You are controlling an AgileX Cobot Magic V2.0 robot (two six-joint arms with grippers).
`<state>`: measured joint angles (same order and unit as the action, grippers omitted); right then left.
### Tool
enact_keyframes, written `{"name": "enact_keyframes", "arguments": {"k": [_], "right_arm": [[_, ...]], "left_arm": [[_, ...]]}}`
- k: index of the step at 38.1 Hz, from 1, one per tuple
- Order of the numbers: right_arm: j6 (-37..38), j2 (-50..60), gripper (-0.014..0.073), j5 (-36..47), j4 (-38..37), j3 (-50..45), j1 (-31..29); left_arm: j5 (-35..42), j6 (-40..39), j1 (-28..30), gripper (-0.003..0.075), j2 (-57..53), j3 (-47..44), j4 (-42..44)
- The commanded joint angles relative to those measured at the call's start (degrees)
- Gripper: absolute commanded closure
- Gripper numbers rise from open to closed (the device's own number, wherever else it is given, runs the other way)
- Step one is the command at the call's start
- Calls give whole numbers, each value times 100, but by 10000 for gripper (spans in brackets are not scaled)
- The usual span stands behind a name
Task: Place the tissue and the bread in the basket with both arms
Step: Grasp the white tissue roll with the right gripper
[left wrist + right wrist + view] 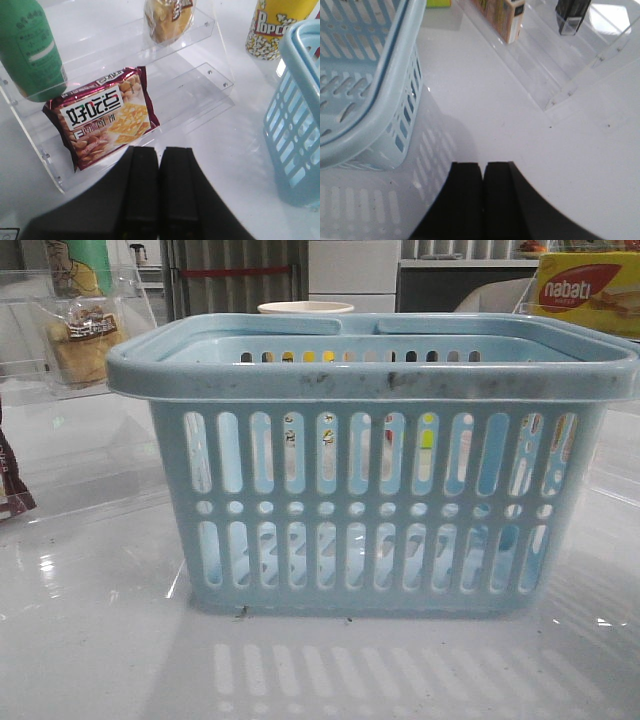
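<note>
Your front view shows the basket (370, 465), with the bread (85, 340) on a clear shelf behind its left corner. The left wrist view shows a maroon packet (102, 117). Left gripper (159, 165) and right gripper (483, 175) are both closed, empty; tissue (572, 12) beyond the basket

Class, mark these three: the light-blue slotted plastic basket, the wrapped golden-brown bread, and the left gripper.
light-blue slotted plastic basket (380, 380): front view, near rim.
wrapped golden-brown bread (167, 20): left wrist view, loaf's middle.
left gripper (160, 160): left wrist view, between closed fingertips.
</note>
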<state>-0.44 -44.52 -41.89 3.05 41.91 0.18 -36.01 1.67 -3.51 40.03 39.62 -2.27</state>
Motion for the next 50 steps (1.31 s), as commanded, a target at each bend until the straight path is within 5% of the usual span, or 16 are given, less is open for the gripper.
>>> {"name": "enact_keyframes", "arguments": {"k": [1, 9, 12, 31, 50], "right_arm": [[-2, -281, 517, 304, -64, 167, -21], [-2, -642, 125, 443, -69, 167, -21], [-2, -743, 60, 531, -86, 177, -28], [226, -2209, 76, 668, -74, 1497, -1058], [221, -4221, 76, 971, -148, 3247, -1236]], "left_arm": [[391, -46, -7, 610, 210, 171, -28], [402, -35, -7, 248, 356, 171, 37], [402, -35, -7, 178, 356, 171, 37], [400, -35, -7, 253, 356, 171, 37], [351, -35, -7, 324, 356, 171, 37]]}}
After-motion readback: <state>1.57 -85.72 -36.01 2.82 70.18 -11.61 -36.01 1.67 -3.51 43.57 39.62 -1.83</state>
